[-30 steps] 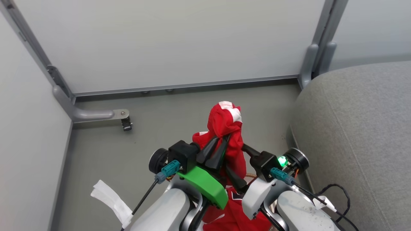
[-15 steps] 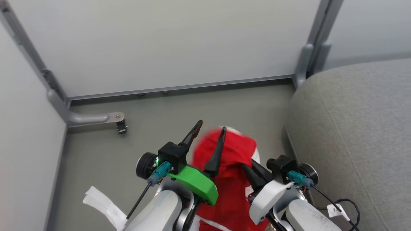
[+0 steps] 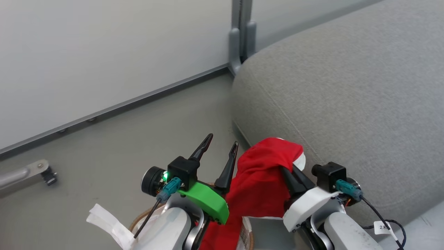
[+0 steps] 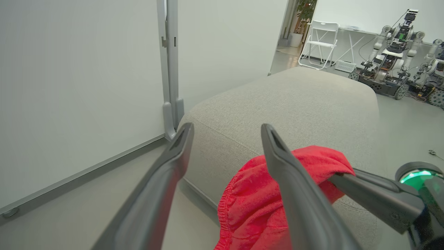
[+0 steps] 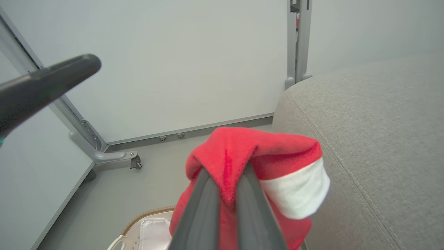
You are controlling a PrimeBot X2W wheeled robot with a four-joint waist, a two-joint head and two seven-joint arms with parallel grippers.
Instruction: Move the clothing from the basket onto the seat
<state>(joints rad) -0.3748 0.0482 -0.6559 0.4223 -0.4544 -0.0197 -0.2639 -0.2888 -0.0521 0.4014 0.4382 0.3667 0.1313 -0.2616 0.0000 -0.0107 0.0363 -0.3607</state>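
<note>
Right hand [image 5: 224,177] pinches the red clothing [image 3: 260,184] at the seat [image 3: 347,86] edge (left hand [image 3: 219,144] spread above open floor [image 3: 138,139]).

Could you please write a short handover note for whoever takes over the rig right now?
Left pincer: open and empty, next to the garment.
Right pincer: shut on the red garment, which hangs from it beside the near edge of the seat.
Basket: on the floor below the arms. The garment's lower end reaches down to it, and most of its inside is hidden.
Done: garment raised.
Left: carry it over the seat, release it, then check the basket for more clothing.
</note>
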